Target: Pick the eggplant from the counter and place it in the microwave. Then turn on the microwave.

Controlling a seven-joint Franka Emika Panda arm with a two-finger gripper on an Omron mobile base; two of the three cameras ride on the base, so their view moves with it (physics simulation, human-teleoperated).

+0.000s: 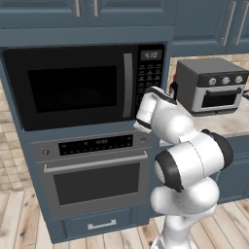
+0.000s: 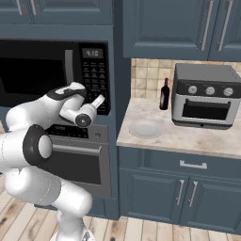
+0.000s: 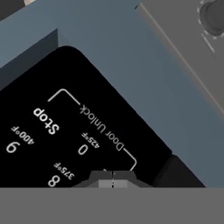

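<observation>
Gripper (image 2: 100, 100), pressed together and empty, points at the microwave (image 2: 37, 70) keypad (image 2: 94, 77); next, press start.

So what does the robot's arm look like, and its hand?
The arm is made of fat, rounded glossy white segments, joined by dark black bands at the joints, rising from a white base. Its wrist ends in a round white cap with a dark centre. The gripper is small and pale, with two little dark finger tips.
</observation>
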